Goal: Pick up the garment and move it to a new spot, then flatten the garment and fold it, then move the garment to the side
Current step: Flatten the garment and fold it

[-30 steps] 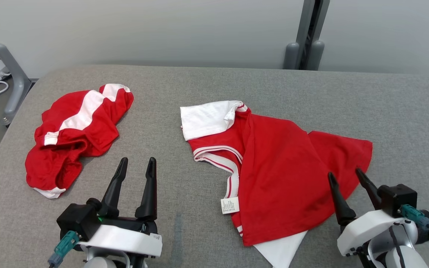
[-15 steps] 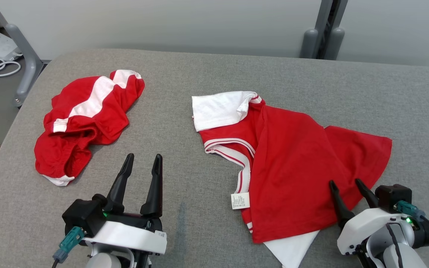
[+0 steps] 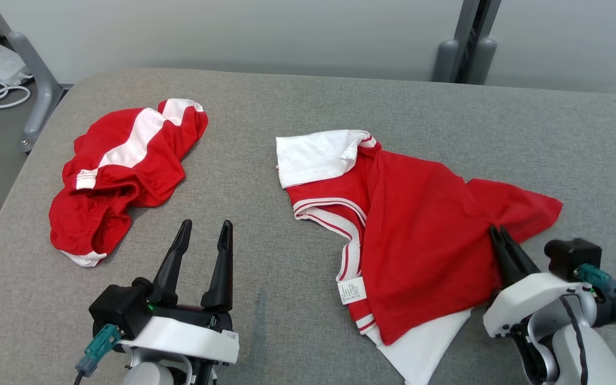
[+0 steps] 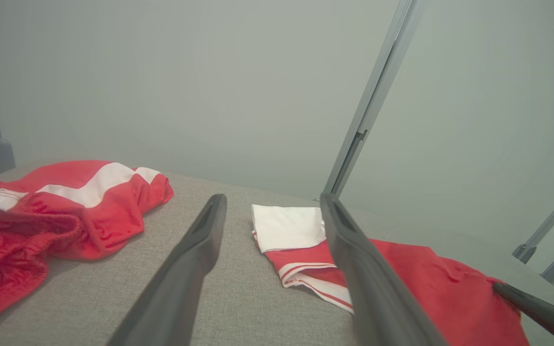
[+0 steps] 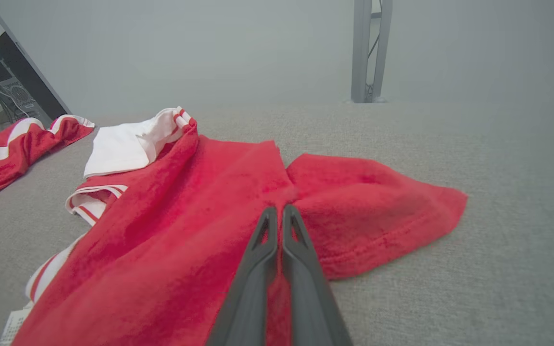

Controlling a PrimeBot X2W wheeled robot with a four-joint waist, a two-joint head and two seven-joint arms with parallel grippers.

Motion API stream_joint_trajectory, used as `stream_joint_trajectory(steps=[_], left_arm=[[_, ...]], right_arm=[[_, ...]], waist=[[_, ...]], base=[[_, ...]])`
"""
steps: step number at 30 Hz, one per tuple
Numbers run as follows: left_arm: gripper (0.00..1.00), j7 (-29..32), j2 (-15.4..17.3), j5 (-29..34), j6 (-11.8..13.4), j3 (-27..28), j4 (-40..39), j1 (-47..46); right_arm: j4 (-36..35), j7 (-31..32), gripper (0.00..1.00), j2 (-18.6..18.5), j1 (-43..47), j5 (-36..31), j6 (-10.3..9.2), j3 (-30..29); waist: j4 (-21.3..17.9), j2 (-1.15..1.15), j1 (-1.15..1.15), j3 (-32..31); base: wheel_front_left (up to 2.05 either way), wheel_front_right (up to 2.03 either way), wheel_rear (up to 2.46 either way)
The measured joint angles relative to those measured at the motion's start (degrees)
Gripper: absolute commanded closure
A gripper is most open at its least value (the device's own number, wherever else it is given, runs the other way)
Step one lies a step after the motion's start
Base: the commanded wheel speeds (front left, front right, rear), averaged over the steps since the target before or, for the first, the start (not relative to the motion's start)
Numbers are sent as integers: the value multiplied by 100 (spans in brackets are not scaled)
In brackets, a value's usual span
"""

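You are at first step. Right gripper [image 3: 499, 231] clenched on red fold of shirt [image 3: 420, 235], which lies crumpled right of table [image 3: 286, 107] centre, toward near edge. Left gripper [image 3: 203, 224] released, empty. Lift, relocate, flatten, fold, set aside: all left.

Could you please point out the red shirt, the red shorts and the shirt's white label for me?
red shirt [image 3: 420, 251], head view, the middle of its red body.
red shorts [image 3: 153, 171], head view, red cloth beside the white stripe.
white label [image 3: 353, 291], head view, the label's middle.
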Motion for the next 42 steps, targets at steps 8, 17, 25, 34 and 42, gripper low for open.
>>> stream_joint_trajectory(steps=[8,17,25,34,42], left_arm=[[0,0,0,-34,1,-34,-10,-43],[0,0,-1,-91,-2,-185,-4,-247],[0,0,8,-107,-7,-276,26,-339],[0,0,1,-163,27,-300,3,-416],[0,0,-2,-145,51,-146,-42,-405]], right_arm=[[-812,833,100,-38,-542,702,-1,-449],[291,2113,100,-223,-2084,1544,-1,-2325],[2190,2042,0,-739,-3632,860,-1,-3719],[2913,1016,0,-828,-4301,-34,-1,-3172],[2239,-24,0,-600,-3621,516,-1,-1128]], waist=[[-29,0,0,46],[214,0,0,263],[572,0,0,523],[682,0,0,624],[372,0,0,374]], base=[[0,0,0],[0,0,0],[0,0,0],[0,0,0],[0,0,0]])
